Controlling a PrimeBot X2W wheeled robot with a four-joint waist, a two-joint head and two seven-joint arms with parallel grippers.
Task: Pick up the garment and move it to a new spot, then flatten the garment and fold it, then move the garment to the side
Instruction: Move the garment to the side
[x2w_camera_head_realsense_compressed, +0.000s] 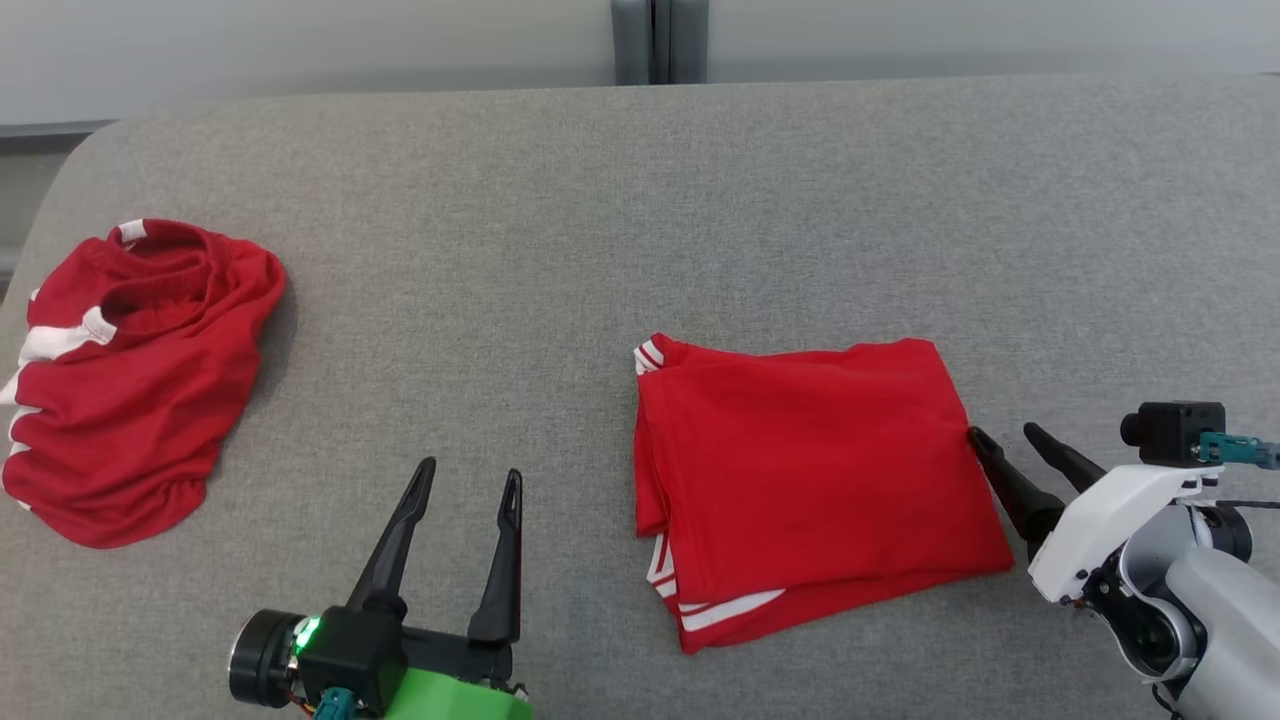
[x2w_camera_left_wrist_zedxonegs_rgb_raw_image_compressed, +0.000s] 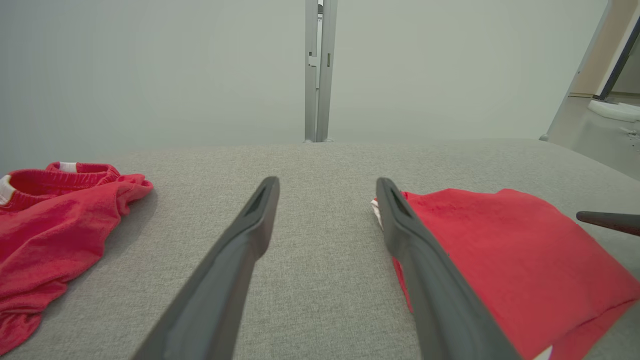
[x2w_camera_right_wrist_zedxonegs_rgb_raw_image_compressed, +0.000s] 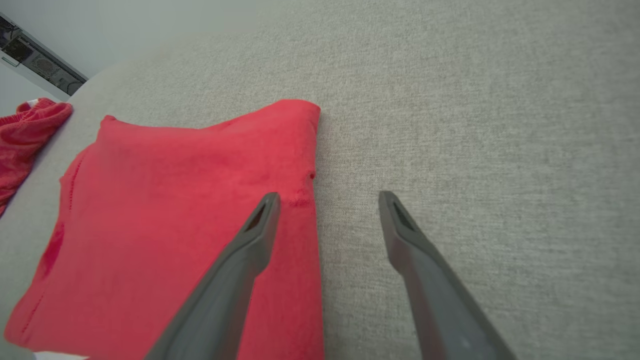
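A folded red garment (x2w_camera_head_realsense_compressed: 810, 470) with white stripes lies flat on the grey surface, right of centre; it also fills the left of the right wrist view, garment (x2w_camera_right_wrist_zedxonegs_rgb_raw_image_compressed: 175, 225), and the right of the left wrist view, garment (x2w_camera_left_wrist_zedxonegs_rgb_raw_image_compressed: 510, 255). My right gripper (x2w_camera_head_realsense_compressed: 1003, 432) stands open at the garment's right edge, one finger over the cloth and the other over bare fabric, nothing held. My left gripper (x2w_camera_head_realsense_compressed: 472, 471) is open and empty, a short way left of the folded garment. A second red garment (x2w_camera_head_realsense_compressed: 130, 380) lies crumpled at the far left.
The grey upholstered surface (x2w_camera_head_realsense_compressed: 640, 220) stretches wide, with bare room at the back and between the two red pieces. Its left edge curves off near the crumpled garment. A pale wall with a metal post (x2w_camera_head_realsense_compressed: 658, 40) stands behind.
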